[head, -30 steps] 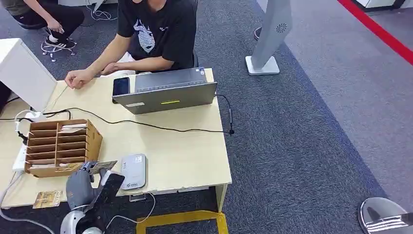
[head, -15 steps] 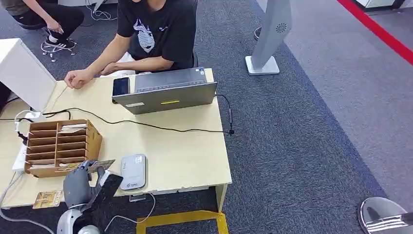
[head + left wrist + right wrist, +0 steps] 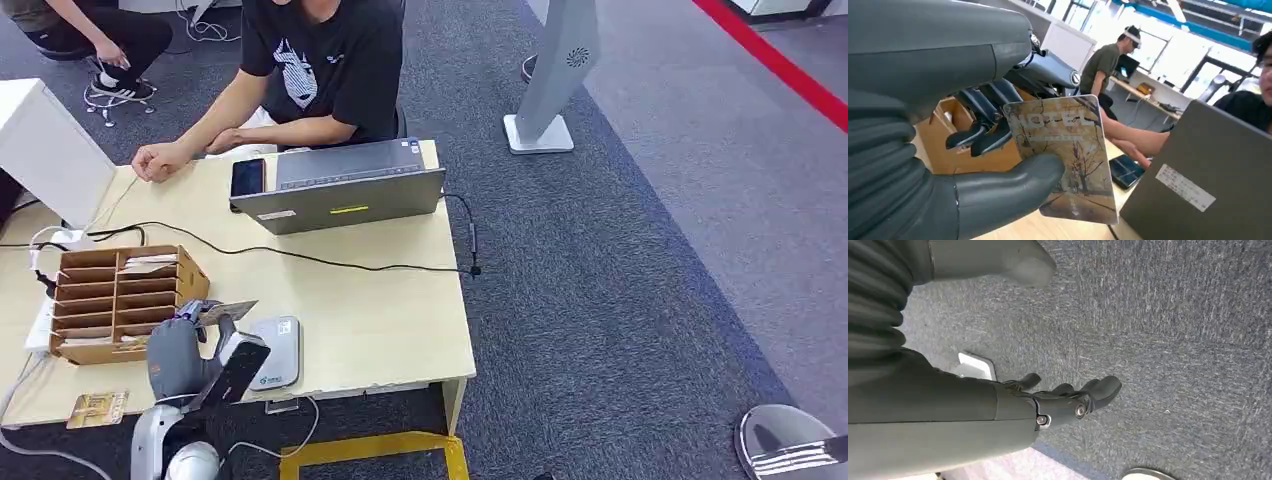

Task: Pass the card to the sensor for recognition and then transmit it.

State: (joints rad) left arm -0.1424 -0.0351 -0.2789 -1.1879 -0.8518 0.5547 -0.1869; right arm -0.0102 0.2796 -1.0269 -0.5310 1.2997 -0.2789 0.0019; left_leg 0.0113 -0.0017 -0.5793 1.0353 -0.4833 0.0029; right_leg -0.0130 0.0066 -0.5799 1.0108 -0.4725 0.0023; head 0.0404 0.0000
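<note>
The left robot hand pinched a hotel card between thumb and fingers, held tilted in the air beside the grey sensor, at its left side above the surface, seemingly readying a scan; the right robot hand hung empty, fingers loosely apart.

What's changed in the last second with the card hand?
The left hand, gripping the card throughout, rose and moved forward toward the card reader, carrying the card beside the wooden organizer. Reader, laptop and seated person stayed put.
</note>
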